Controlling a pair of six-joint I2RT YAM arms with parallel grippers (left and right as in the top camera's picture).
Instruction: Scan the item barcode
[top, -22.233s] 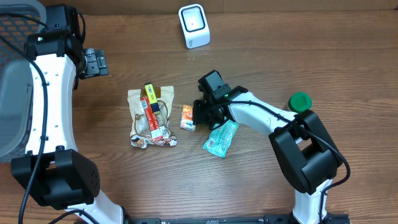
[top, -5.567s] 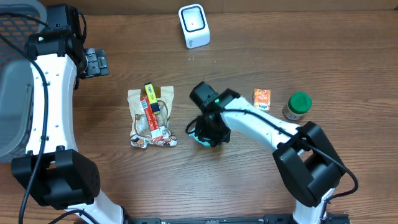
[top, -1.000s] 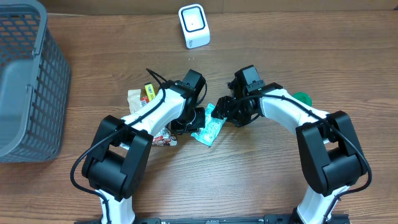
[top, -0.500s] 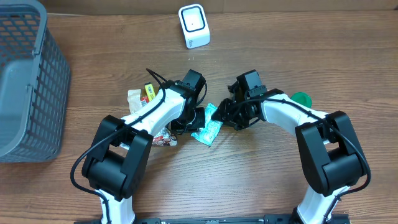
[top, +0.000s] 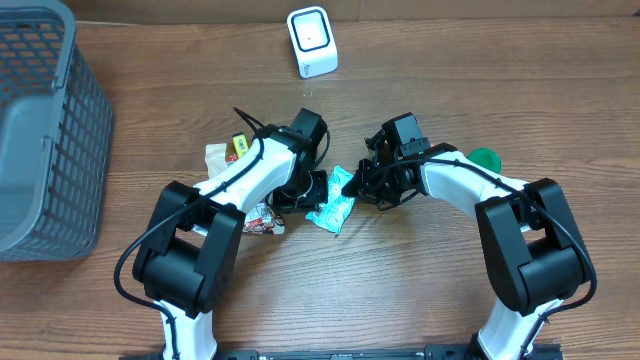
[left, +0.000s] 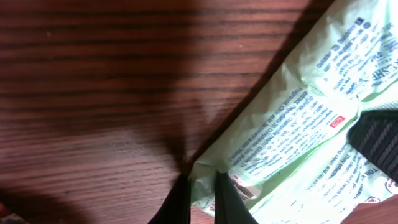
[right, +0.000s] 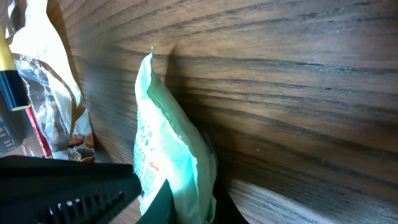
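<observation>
Green snack packet (top: 333, 208) at frame centre, pinched from both sides.
Its print is too small to pick out a barcode, and its upper end shows between the grippers. One white scanner (top: 312, 40) sits top centre, one grey basket (top: 50, 120) upper left, and one green-lidded jar (top: 483, 158) is half hidden at right. The left gripper (left: 202, 193) is clamped on a packet corner; the right gripper (right: 183, 205) is closed on its edge.

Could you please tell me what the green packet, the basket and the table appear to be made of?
Green packet: thin plastic film, likely; it creases and shines.
Basket: grey moulded plastic, judging by its even lattice.
Table: wood or wood-look laminate; dark grain, slight sheen.
</observation>
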